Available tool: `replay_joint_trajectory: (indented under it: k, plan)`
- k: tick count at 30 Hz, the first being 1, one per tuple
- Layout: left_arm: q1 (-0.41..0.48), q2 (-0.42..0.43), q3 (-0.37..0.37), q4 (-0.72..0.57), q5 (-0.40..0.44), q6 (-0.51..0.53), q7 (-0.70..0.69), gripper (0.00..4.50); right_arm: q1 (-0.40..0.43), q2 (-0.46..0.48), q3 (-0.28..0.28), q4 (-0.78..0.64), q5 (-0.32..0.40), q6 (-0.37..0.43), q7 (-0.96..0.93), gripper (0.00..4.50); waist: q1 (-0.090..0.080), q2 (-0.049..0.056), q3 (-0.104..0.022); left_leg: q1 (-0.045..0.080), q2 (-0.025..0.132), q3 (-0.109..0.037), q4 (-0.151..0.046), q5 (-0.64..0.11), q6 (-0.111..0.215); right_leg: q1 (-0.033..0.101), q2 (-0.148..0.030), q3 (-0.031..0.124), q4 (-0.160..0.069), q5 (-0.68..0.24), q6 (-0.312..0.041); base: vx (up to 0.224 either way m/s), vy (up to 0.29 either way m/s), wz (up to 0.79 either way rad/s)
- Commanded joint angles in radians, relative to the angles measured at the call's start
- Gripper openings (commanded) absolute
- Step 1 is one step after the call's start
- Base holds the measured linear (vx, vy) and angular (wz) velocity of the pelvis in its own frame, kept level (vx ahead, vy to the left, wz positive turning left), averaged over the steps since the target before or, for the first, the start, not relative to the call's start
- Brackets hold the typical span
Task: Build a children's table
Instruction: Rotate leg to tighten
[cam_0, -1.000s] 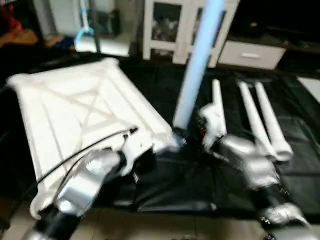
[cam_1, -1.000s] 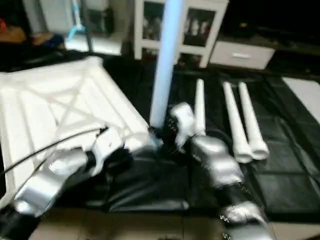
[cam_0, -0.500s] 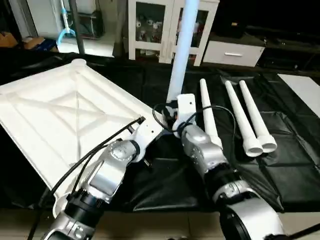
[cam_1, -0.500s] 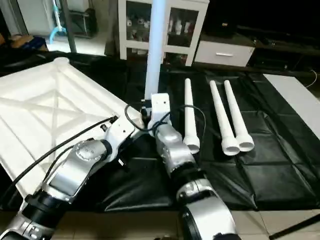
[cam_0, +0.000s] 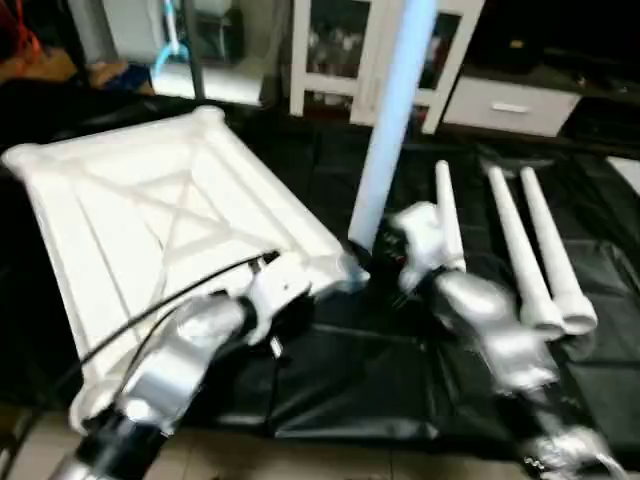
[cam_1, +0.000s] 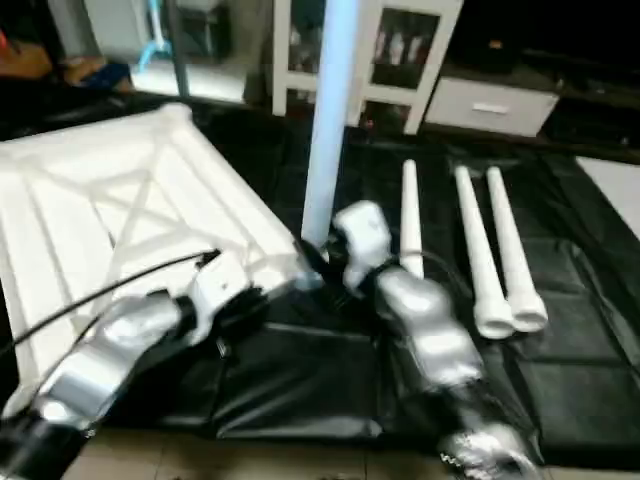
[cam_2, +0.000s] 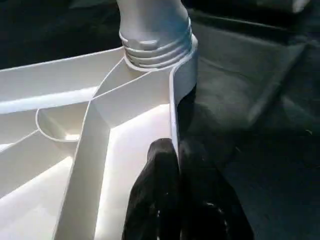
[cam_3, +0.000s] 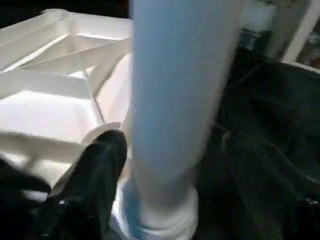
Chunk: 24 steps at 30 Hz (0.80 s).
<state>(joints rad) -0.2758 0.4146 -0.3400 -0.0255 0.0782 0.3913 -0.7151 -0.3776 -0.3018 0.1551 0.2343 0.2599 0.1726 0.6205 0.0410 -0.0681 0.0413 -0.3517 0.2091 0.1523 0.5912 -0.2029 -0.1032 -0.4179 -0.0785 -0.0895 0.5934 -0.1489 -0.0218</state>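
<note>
We pinch the rim of the upturned tabletop (cam_0: 150, 220) with our left gripper (cam_2: 176, 165), likely steadying it while one leg (cam_0: 392, 120) stands in its corner socket. Our right gripper (cam_3: 150, 165) flanks that leg; grip unclear. Three legs (cam_0: 520, 245) wait on the black mat (cam_0: 380, 380), before a cabinet (cam_0: 340, 50).

The table top (cam_0: 150, 230) lies underside up on the left of a mat (cam_0: 400, 370) spread over a table. One leg (cam_0: 390, 130) stands upright in the top's near right corner socket (cam_2: 155, 50). Three more legs (cam_0: 525, 250) lie side by side on the mat to the right of it, running away from the robot. The left gripper (cam_2: 177, 165) sits at the top's near edge, just beside the standing leg; the right gripper (cam_0: 385, 255) is at that leg's foot. A cabinet (cam_0: 380, 60) stands behind the mat.
</note>
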Motion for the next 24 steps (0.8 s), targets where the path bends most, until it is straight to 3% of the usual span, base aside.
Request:
replay_joint_trajectory:
  k: [1,5,9,18,19,20,24]
  plan:
    - [0.033,0.013,-0.025,-0.010,-0.034,-0.023,-0.058,0.00,0.025,-0.060,-0.018,-0.068,0.039,0.046,0.095,3.76,0.003,0.018,-0.052,-0.002,0.019,0.012,-0.074,-0.215,0.041,0.061,-0.048,0.050,-0.062,-0.225,-0.156,0.000,0.000,0.00]
    - [0.060,0.026,-0.018,-0.037,-0.082,-0.037,-0.109,0.00,0.054,-0.145,-0.028,-0.084,0.055,0.074,0.209,3.92,0.001,0.016,-0.045,-0.001,0.017,0.011,-0.077,-0.290,0.036,0.051,-0.048,0.049,-0.080,-0.379,-0.126,0.000,0.000,0.00]
    - [0.075,0.027,-0.014,-0.066,-0.113,-0.039,-0.143,0.00,0.046,-0.175,-0.025,-0.066,0.086,0.091,0.282,3.92,0.001,0.014,-0.044,0.001,0.018,0.009,-0.076,-0.303,0.038,0.046,-0.049,0.049,-0.086,-0.443,-0.107,0.000,0.000,0.00]
    - [0.081,0.029,-0.020,-0.086,-0.138,-0.041,-0.180,0.00,-0.010,-0.163,0.011,0.003,0.075,0.071,0.382,3.92,0.002,0.014,-0.046,-0.003,0.019,0.011,-0.076,-0.260,0.042,0.045,-0.046,0.056,-0.077,-0.393,-0.121,0.000,0.000,0.00]
    - [0.080,0.029,-0.021,-0.084,-0.134,-0.041,-0.181,0.00,-0.019,-0.160,0.016,0.018,0.067,0.065,0.389,3.92,0.001,0.010,-0.048,-0.005,0.019,0.011,-0.075,-0.249,0.045,0.047,-0.046,0.057,-0.072,-0.377,-0.129,0.000,0.000,0.00]
    - [0.078,0.028,-0.021,-0.082,-0.132,-0.041,-0.181,0.00,-0.024,-0.159,0.017,0.025,0.068,0.068,0.394,3.66,0.000,0.011,-0.047,-0.005,0.018,0.013,-0.075,-0.246,0.046,0.047,-0.045,0.058,-0.073,-0.372,-0.133,0.000,0.000,0.00]
    - [0.077,0.026,-0.018,-0.084,-0.129,-0.037,-0.179,0.00,-0.037,-0.160,0.014,0.043,0.078,0.086,0.417,3.41,0.003,0.010,-0.048,-0.004,0.019,0.016,-0.074,-0.233,0.048,0.048,-0.045,0.061,-0.070,-0.360,-0.136,0.000,0.000,0.00]
